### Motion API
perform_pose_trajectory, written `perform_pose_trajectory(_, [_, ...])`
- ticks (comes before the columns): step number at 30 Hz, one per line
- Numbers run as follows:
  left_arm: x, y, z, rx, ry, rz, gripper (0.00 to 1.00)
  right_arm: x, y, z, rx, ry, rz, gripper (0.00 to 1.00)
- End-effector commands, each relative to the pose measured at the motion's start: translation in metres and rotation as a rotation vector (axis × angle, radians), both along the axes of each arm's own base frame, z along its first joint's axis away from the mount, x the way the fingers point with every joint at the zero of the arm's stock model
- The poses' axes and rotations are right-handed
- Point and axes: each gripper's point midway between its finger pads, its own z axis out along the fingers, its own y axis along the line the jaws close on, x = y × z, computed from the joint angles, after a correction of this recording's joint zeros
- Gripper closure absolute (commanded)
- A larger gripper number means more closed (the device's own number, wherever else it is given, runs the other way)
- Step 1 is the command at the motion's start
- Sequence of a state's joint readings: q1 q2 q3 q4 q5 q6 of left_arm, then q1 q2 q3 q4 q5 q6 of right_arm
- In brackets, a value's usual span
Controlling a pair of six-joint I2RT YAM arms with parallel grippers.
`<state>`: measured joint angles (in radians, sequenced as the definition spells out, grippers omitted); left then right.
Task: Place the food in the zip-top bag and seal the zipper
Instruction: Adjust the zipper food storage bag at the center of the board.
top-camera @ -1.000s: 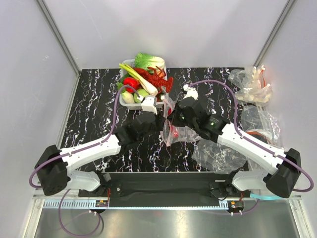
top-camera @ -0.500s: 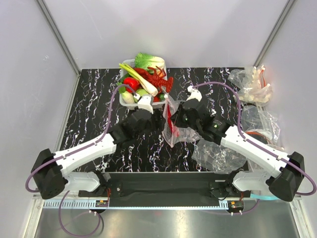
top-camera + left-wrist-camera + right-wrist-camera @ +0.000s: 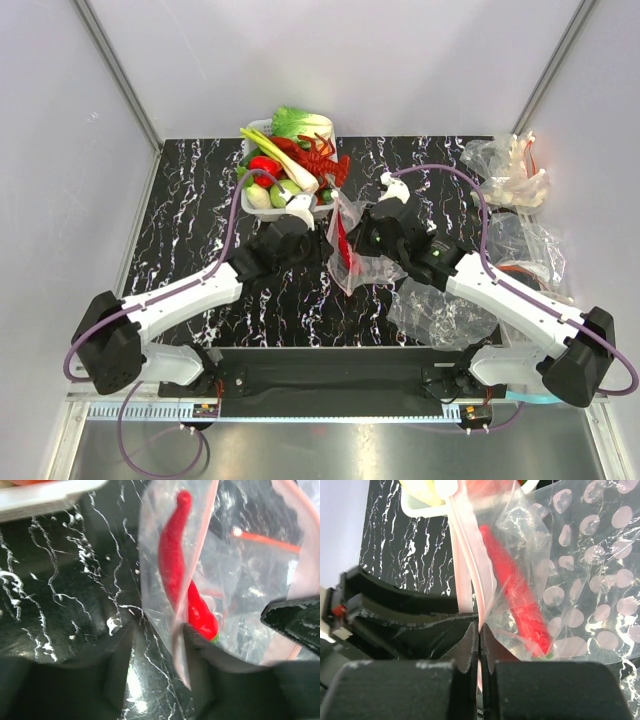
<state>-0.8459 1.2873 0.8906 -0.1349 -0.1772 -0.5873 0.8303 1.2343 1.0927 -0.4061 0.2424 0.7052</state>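
1. Right pincer: the jaws are pressed together and clamped on the zipper. The pale pink strip runs up from between the tips toward the tray.
2. Zip-top bag: in the right wrist view, dotted clear film fans out crumpled to the right of that grip. From overhead, the bag sits near mid-desk between the two arms, just on the near side of the tray.
3. Red chili: it lies lengthwise inside the bag, behind the dotted film. Its pointed end is toward the tray and its green stem end is low, near the right pincer's tips.
4. Left pincer: the jaws are apart, with bare desk showing in the gap. One edge of the bag film hangs just beside the inner face of the right-hand finger in its wrist view. I can see no clamp on the film. The chili lies just beyond the fingertips, seen through the film.
5. Tray: it is white and sits at the far edge of the desk, left of centre. It is heaped with the other food: lobster, leek, cabbage, red pepper and green pieces.
6. Desk: black with white veining.
7. Clear bags: a loose heap lies at the far right corner. More crumpled film lies along the right side and under the right forearm, well apart from the tray.
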Motion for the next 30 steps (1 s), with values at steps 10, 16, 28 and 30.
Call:
perform_pose_trajectory(10, [0.021, -0.013, 0.121, -0.097, -0.107, -0.078, 1.00, 0.028, -0.078, 0.027, -0.355, -0.039, -0.156, 1.00])
perform_pose_trajectory(16, [0.010, -0.009, 0.162, -0.140, -0.134, -0.116, 1.00, 0.036, -0.084, 0.014, -0.389, -0.001, -0.140, 1.00])
perform_pose_trajectory(28, [0.025, -0.037, 0.093, -0.179, 0.052, -0.200, 1.00, 0.023, -0.063, 0.097, -0.213, -0.112, -0.031, 1.00])
perform_pose_trajectory(30, [0.027, -0.030, 0.111, -0.176, 0.007, -0.178, 1.00, 0.027, -0.060, 0.074, -0.244, -0.071, -0.027, 1.00])
